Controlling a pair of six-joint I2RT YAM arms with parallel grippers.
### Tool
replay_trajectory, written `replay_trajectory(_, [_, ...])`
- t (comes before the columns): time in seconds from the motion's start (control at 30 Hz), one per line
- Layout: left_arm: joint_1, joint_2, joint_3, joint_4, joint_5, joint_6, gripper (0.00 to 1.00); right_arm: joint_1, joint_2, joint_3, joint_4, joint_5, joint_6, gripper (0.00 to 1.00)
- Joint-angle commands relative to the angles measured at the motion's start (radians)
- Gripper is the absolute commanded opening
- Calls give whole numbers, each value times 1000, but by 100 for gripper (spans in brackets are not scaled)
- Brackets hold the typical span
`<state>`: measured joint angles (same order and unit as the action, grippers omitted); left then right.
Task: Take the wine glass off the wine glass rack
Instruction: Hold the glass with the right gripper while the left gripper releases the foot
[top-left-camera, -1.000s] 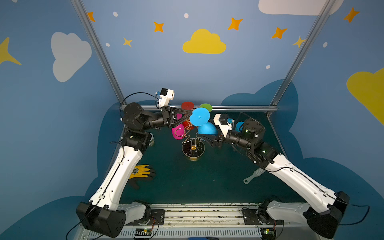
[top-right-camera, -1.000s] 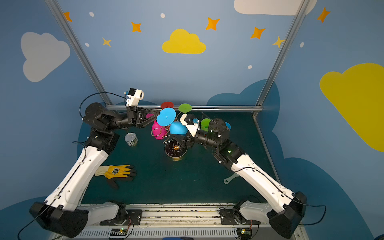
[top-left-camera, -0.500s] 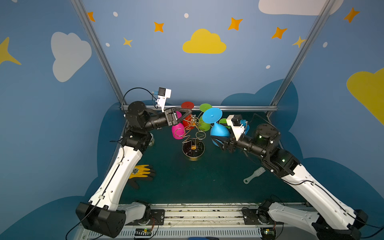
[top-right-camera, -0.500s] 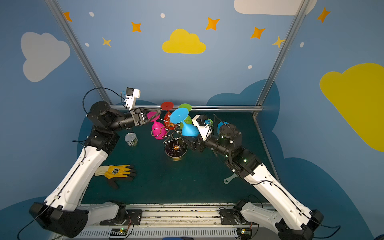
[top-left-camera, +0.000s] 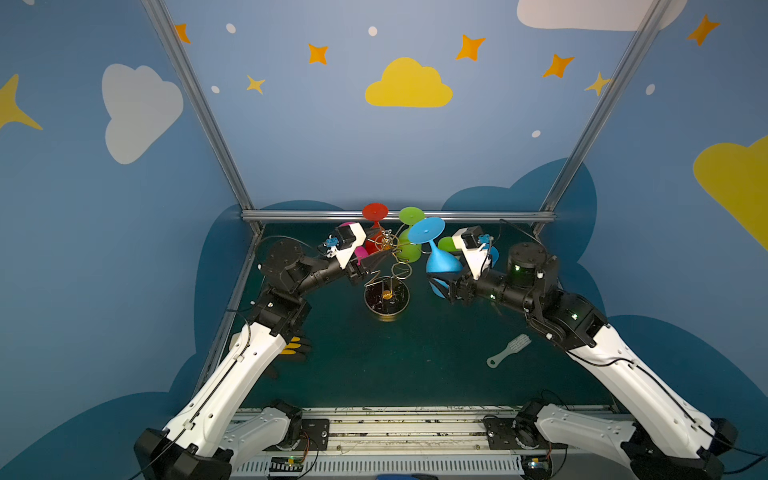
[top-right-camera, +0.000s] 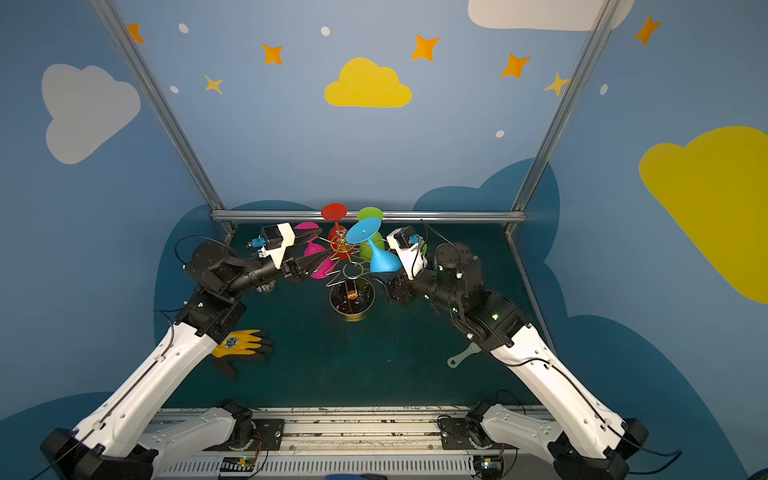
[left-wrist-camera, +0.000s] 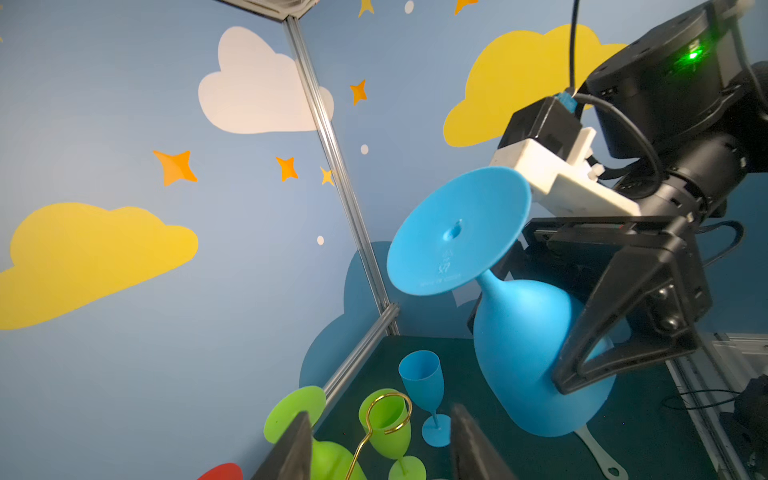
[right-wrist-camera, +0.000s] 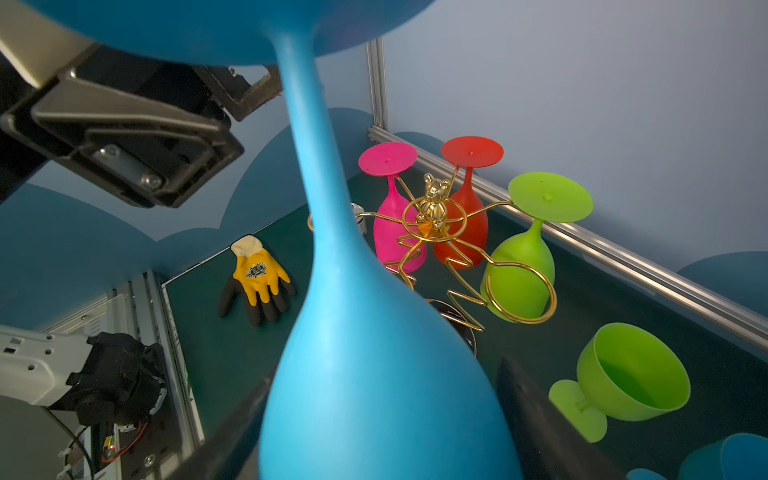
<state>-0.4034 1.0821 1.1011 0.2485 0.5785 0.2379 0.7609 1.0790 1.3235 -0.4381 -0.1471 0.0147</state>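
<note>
The blue wine glass (top-left-camera: 442, 262) (top-right-camera: 382, 259) hangs foot up just right of the gold wine glass rack (top-left-camera: 392, 270) (top-right-camera: 351, 274) and does not touch it. My right gripper (right-wrist-camera: 384, 374) (top-left-camera: 442, 286) is shut on its bowl (right-wrist-camera: 374, 395); the left wrist view shows that grip from the side on the blue glass (left-wrist-camera: 519, 353). My left gripper (left-wrist-camera: 380, 415) (top-right-camera: 316, 249) is open at the rack's left side, with a bare gold loop (left-wrist-camera: 388, 411) in front of its fingers. Pink (right-wrist-camera: 395, 232), red (right-wrist-camera: 465, 224) and green (right-wrist-camera: 523, 266) glasses hang on the rack (right-wrist-camera: 434, 224).
A green wide glass (right-wrist-camera: 623, 374) stands on the mat right of the rack. A blue flute (left-wrist-camera: 422, 382) stands near it. A yellow glove (top-right-camera: 241, 343) lies at the left, a grey brush (top-left-camera: 509, 351) at the right.
My right arm has carried the blue glass rightward and down, away from the rack. My left gripper has opened and come down a little.
</note>
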Motion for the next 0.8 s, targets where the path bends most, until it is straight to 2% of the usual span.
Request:
replay_trajectory(0.0, [-18, 7, 1, 68, 0, 142, 58, -1, 21, 41, -17, -14, 16, 4])
replay_trajectory(0.27, [-71, 42, 20, 59, -60, 236, 58, 6, 86, 98, -50, -44, 29, 1])
replay_trajectory(0.47, [-89, 64, 36, 70, -111, 260, 56, 13, 99, 99, -60, -72, 40, 0])
replay_trajectory(0.77, [-100, 80, 43, 93, -118, 253, 53, 23, 109, 93, -85, -85, 53, 0])
